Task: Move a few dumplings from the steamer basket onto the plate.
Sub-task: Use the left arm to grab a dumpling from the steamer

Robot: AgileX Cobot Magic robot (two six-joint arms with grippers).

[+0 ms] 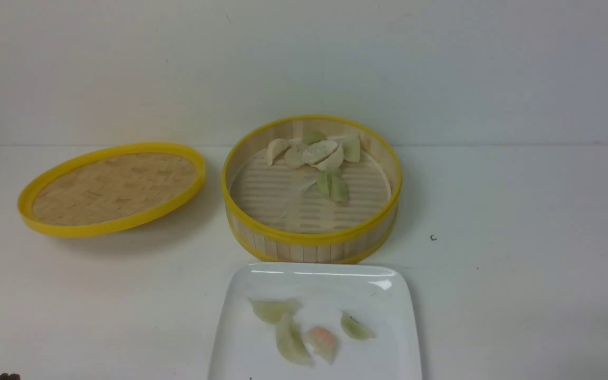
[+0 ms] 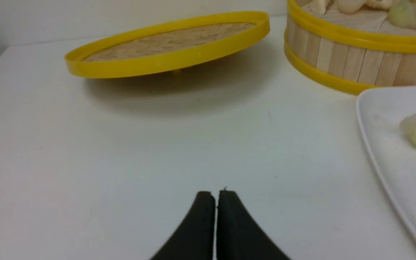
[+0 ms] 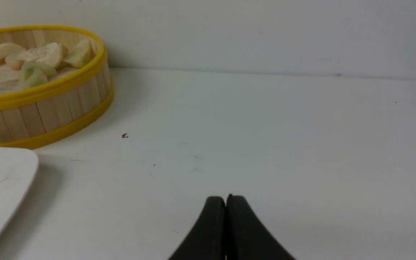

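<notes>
**Four dumplings plated, both hands closed on nothing**

Front view: the steamer basket (image 1: pixel 312 244) stands mid-counter (image 1: pixel 520 274). A cluster of cream and pale green dumplings (image 1: pixel 321 153) lies against its far wall. Just in front of the basket, the white plate (image 1: pixel 254 338) carries four more: three pale green, one pinkish. The woven lid (image 1: pixel 111 187) sits tilted to the basket's left, apart from it.

Left wrist view: the left hand (image 2: pixel 216 198) has its black fingers pressed together, pinching nothing, low over the counter, nearer the camera than lid and plate.

Right wrist view: the right hand (image 3: pixel 226 201) is likewise pressed together and empty, over the counter to the right of basket and plate.
</notes>
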